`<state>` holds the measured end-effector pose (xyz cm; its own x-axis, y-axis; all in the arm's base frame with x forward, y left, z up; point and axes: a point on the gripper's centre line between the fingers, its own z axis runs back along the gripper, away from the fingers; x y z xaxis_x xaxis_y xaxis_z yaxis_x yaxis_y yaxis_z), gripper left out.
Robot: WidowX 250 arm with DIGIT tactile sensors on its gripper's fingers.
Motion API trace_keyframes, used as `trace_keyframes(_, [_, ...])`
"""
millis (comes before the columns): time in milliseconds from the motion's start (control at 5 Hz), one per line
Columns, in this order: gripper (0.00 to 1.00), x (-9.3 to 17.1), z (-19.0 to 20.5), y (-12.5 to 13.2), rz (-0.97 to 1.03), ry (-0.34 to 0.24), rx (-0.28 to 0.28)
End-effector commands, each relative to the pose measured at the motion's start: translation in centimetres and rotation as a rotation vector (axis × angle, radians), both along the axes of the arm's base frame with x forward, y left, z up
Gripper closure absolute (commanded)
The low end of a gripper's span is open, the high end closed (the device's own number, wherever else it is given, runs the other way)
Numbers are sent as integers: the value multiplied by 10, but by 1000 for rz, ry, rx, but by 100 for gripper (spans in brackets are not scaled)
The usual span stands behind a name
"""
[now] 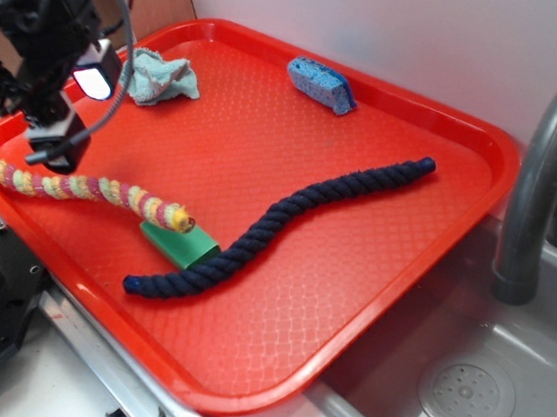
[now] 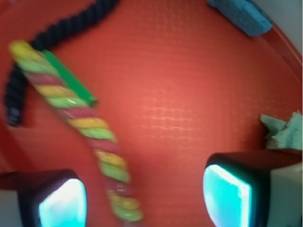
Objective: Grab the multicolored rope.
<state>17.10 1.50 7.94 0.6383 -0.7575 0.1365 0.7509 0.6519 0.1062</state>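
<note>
The multicolored rope lies on the red tray near its left front edge, striped yellow, pink and red, with one frayed end resting on a green block. In the wrist view the multicolored rope runs diagonally from upper left down between the jaws, nearer the left one. My gripper hangs above the rope's left part, and in the wrist view the gripper is open, its jaws wide apart and not touching the rope.
A long dark navy rope snakes across the tray's middle. A blue sponge lies at the back, a light blue cloth at the back left. A grey faucet and sink stand to the right.
</note>
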Motion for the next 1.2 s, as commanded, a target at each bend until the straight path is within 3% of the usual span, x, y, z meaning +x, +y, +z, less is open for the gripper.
trace_keyframes(0, [0,7,-16,0,-129,-10,-25])
trace_keyframes(200, [0,1,-22,-2,-158,3,-59])
trace_keyframes(600, [0,-3,-52,4,-154,70,14])
trace_keyframes(1000, [0,-6,-65,-9,-244,76,13])
